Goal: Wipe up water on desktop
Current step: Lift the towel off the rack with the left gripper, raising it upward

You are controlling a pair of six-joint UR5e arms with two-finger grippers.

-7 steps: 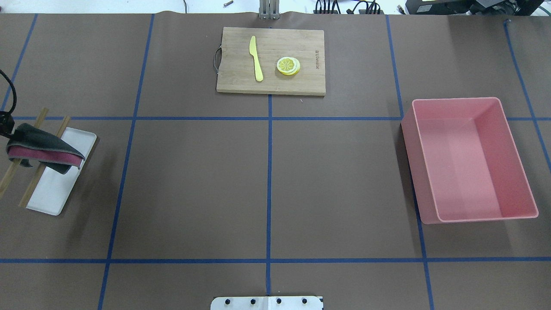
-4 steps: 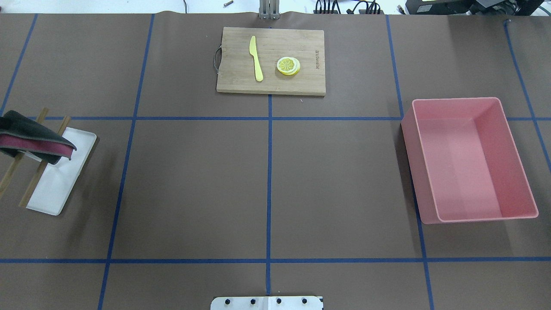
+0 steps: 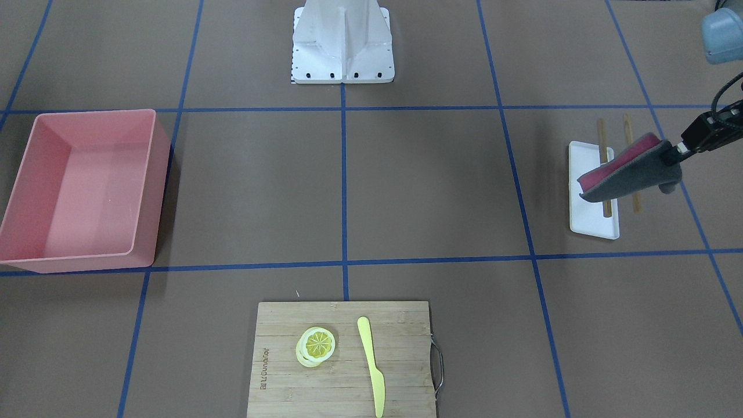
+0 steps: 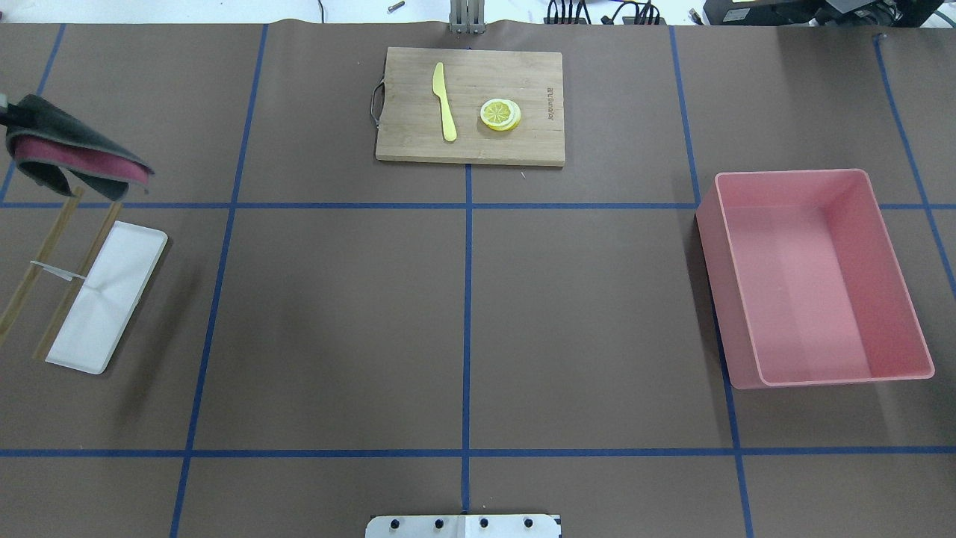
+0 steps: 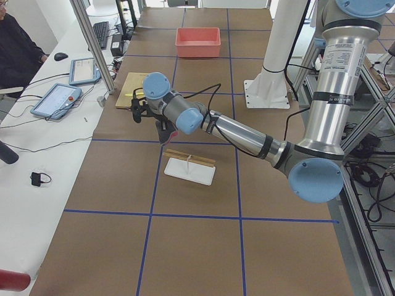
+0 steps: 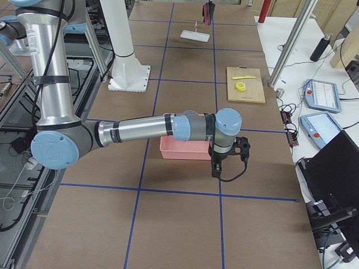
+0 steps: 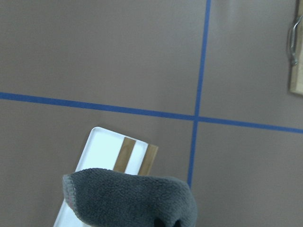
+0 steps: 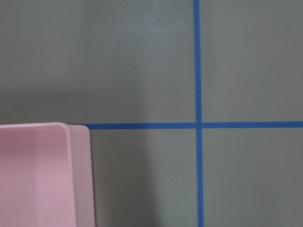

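I am holding the cloth (image 3: 624, 174) in the left claw (image 3: 672, 154), which is pinching shut on one edge so the rest is drooping as a fold, grey outside and pink inside. It is hanging in the air over the left end of the tabletop (image 4: 336, 321), around the far end of the white tray (image 4: 112, 299) and its two wooden rails (image 4: 56, 232), touching neither. I judge the height is there to clear those rails before I carry the cloth off to wipe. I am not seeing any water on the brown surface from here, so I am looking for the spot first. The right claw (image 6: 216, 171) is waiting low just beside the pink bin (image 4: 792, 174), out of the way; whether it is open I cannot tell. The cutting board (image 4: 407, 134), with knife (image 4: 444, 101) and lemon slices (image 4: 500, 114), is sitting at the far edge, well apart.
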